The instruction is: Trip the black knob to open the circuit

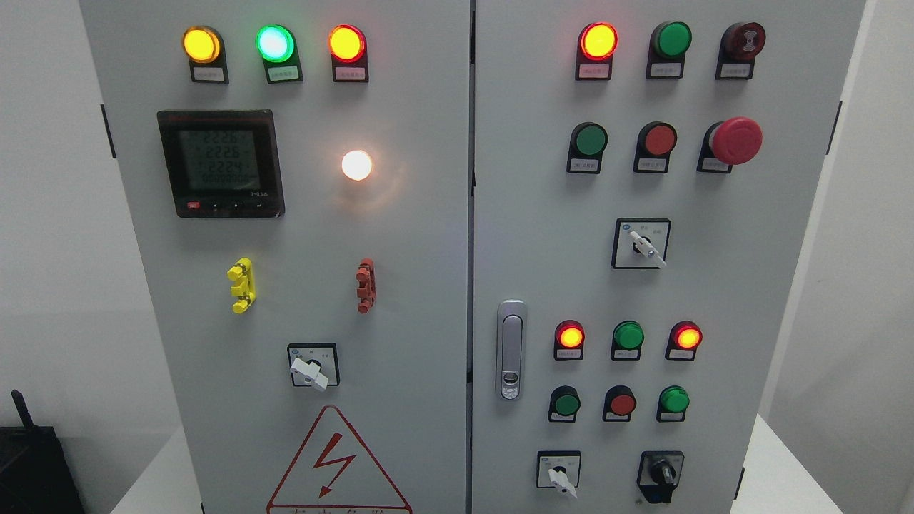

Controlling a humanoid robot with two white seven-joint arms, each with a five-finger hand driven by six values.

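A grey electrical cabinet (428, 285) with two doors fills the head view. The black knob (660, 472) sits at the lower right of the right door, on a black-edged grey plate, its handle pointing roughly down. A white-handled selector (560, 477) is just left of it. Neither of my hands is in view.
Other white selectors sit at mid right (646, 246) and lower left (310, 370). A red mushroom stop button (735, 140), lit and unlit indicator lamps, push buttons, a digital meter (221, 163) and a door latch (510, 350) are on the panel. A black object (32, 464) stands at lower left.
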